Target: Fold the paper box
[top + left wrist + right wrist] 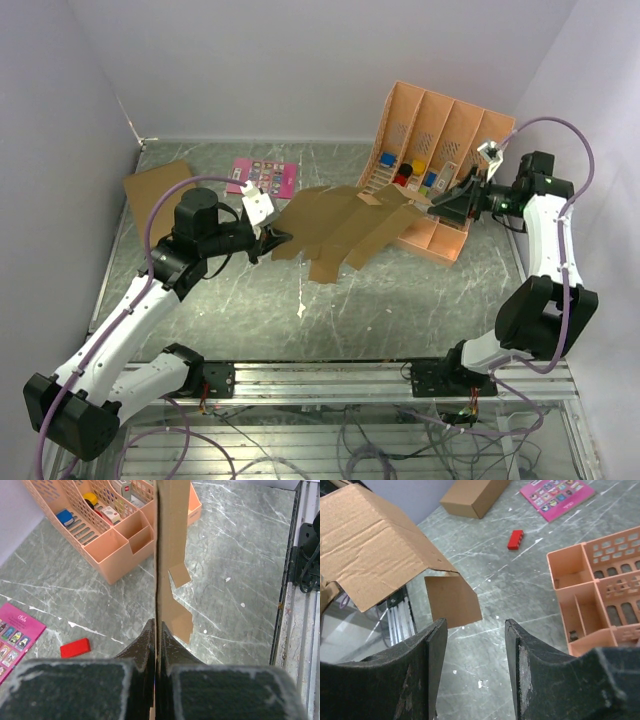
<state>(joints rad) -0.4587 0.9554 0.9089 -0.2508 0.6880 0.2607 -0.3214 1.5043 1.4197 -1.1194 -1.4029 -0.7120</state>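
Paper box (pixel 340 228) hung unfolded, its left edge clamped by left gripper (pixel 268 236); right gripper (pixel 440 205) gaped empty at its right end.

You get soft, even overhead light in all three views, with only faint shadows under the paper box (pixel 340 230) on the table (pixel 400 300); the right wrist view blurs its own fingers (pixel 427 675), while the overhead view is sharp

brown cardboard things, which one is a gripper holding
The flat creased paper box, pinched at its edge by the left gripper. The other, a closed cardboard box, lies untouched at the far left.
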